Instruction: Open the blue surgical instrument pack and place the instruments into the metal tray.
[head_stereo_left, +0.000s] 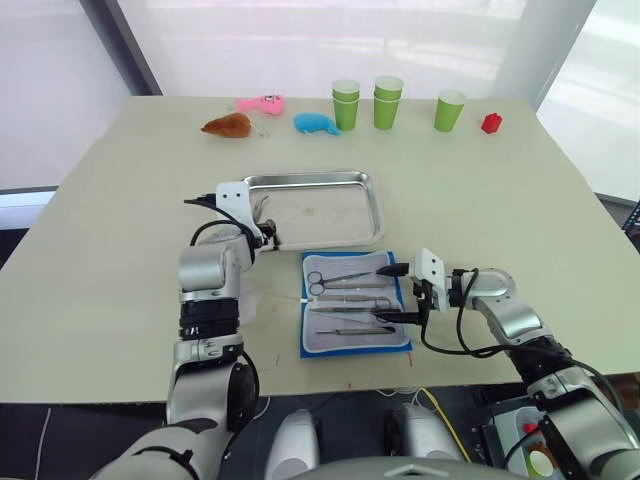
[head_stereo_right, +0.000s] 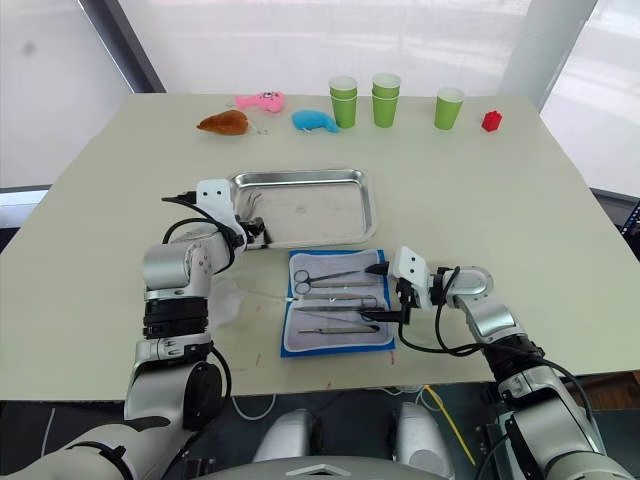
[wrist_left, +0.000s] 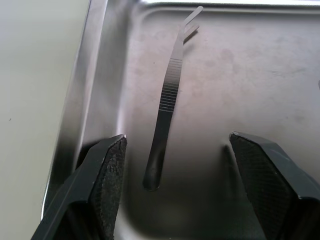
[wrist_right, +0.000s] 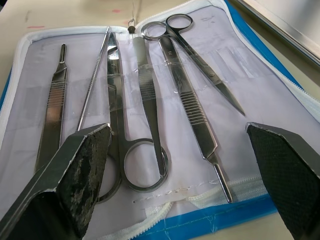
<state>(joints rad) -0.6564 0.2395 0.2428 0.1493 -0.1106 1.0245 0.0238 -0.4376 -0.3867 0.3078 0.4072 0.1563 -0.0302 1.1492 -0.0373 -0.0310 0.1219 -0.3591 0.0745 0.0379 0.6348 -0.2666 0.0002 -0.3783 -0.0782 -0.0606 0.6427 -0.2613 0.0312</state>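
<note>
Hovering spread at frame centre-right, the right gripper (head_stereo_left: 397, 293) faces the open pack (head_stereo_left: 355, 315), nearest its instruments (wrist_right: 150, 105), whose long axes point toward it. Left gripper (wrist_left: 175, 185), spread, over tweezers (wrist_left: 167, 95) in the tray (head_stereo_left: 372, 205).

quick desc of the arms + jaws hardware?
Both arms: silver-grey metal segments with black joint rings and loose black cables. White bracket at each wrist. Left gripper and right gripper carry two black wedge-shaped jaws with textured pads; the right gripper's pads look scuffed.
</note>
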